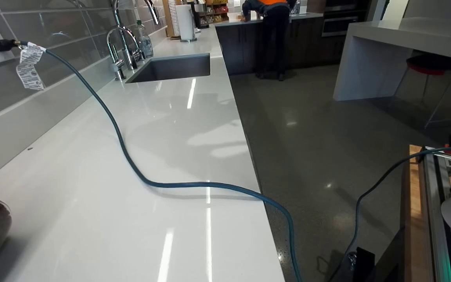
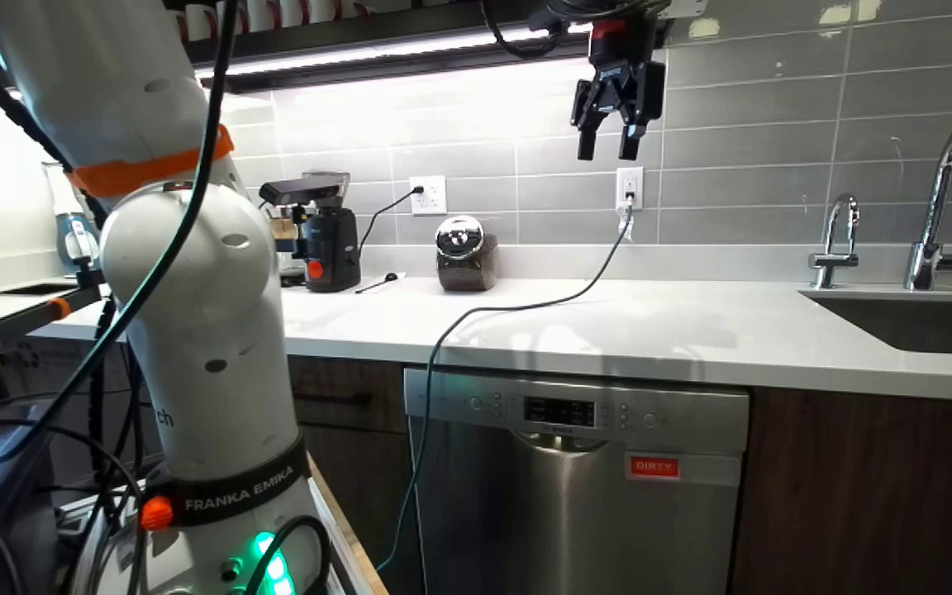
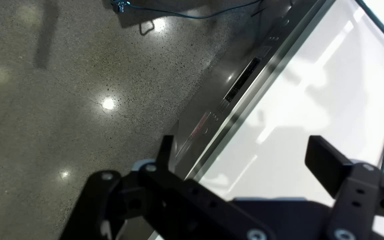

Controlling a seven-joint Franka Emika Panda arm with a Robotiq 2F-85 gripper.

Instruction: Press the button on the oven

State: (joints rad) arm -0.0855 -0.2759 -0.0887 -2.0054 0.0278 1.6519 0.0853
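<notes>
Steel dishwasher, seemingly the appliance meant, under the counter.
The gripper hangs well above, fingers wide apart and empty. Approach seems the step in hand; next it should close, descend past the counter's edge and face the buttoned control panel.

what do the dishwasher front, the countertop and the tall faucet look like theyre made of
Dishwasher front: probably stainless steel with a brushed finish, going by its grey sheen and soft vertical gleam.
Countertop: polished stone or quartz, perhaps, being smooth, white and streaked with light reflections; the look leaves that open.
Tall faucet: likely chrome-plated metal, given its bright, mirror-like shine.
</notes>
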